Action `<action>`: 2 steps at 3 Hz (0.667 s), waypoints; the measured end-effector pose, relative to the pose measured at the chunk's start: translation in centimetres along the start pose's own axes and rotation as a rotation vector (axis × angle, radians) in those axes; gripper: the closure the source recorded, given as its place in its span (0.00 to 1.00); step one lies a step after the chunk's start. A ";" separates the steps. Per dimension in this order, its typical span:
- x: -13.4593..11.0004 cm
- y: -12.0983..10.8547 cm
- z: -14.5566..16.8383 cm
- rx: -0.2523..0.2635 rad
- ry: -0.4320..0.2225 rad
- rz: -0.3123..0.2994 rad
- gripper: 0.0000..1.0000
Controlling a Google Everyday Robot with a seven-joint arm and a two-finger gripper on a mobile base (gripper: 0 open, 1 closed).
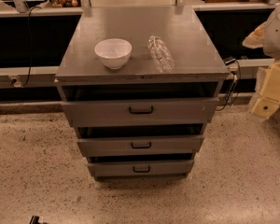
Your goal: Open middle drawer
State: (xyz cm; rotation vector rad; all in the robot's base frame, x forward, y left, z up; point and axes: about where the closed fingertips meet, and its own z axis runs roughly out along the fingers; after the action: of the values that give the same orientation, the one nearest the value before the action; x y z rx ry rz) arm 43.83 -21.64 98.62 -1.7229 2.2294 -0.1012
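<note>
The grey metal cabinet (142, 45) stands in the middle of the camera view with three drawers stacked in its front. The middle drawer (177, 146) has a low flat front and a small black handle (141, 145) at its centre. A dark gap shows above its front, and its inside is hidden. My gripper (269, 94) is the cream-coloured piece at the right edge of the view. It is higher than the top drawer, well to the right of the cabinet, and touches nothing.
A white bowl (113, 52) and a clear plastic bottle (160, 53) lying on its side rest on the cabinet top. The taller top drawer (98, 112) and smaller bottom drawer (112, 168) flank the middle one. A cable (231, 85) hangs at the cabinet's right. Speckled floor (37, 171) surrounds it.
</note>
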 end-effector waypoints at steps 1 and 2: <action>0.0 0.0 0.0 0.000 0.000 0.000 0.00; 0.3 -0.2 2.5 -0.005 -0.035 0.086 0.00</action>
State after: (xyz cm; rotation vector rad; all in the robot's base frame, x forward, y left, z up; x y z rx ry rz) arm 44.66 -21.59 96.25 -1.6167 2.2758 -0.0447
